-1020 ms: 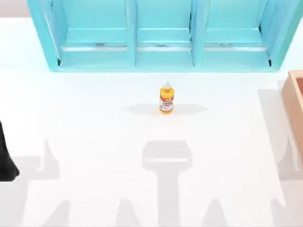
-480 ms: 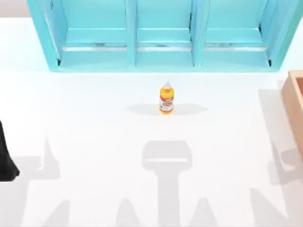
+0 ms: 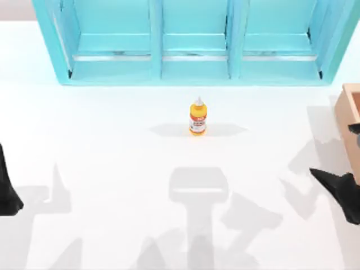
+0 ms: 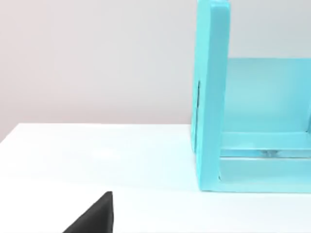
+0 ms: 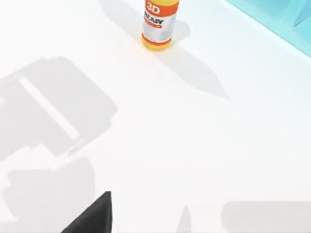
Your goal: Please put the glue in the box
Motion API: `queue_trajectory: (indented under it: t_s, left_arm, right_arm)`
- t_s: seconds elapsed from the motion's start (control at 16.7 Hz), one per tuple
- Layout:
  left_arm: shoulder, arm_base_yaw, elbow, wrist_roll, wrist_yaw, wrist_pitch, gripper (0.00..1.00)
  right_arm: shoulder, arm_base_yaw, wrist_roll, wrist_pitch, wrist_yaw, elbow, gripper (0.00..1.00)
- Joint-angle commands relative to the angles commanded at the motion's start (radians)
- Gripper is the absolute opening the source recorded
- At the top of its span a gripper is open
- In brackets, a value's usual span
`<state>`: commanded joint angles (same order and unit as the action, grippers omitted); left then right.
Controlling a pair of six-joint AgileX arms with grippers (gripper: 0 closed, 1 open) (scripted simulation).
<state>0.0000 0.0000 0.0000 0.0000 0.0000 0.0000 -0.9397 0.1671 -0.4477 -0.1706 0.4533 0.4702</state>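
Glue [image 3: 197, 117] upright mid-table, well apart from box [image 3: 350, 115] at right edge; likely light, rigid, smooth and tippy, best pinched across labelled body; right gripper [image 3: 342, 189] near box, opening indiscernible.

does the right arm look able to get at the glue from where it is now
Probably yes: the glue bottle stands upright alone on open table, with nothing between it and the right hand near the box.
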Motion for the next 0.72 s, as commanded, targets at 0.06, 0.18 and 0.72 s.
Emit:
queue_trajectory:
  t_s: [0.06,0.18,0.72]
  left_arm:
    - [0.000,0.000,0.000,0.000,0.000,0.000,1.00]
    - [0.000,0.000,0.000,0.000,0.000,0.000,1.00]
    - [0.000,0.000,0.000,0.000,0.000,0.000,1.00]
  right_arm:
    - [-0.093,0.012,-0.046,-0.013,0.044,0.052,1.00]
    - [-0.277,0.033,-0.136,-0.036,0.134,0.159,1.00]
    - [-0.980,0.050,-0.471,-0.080,0.502,0.632,1.00]
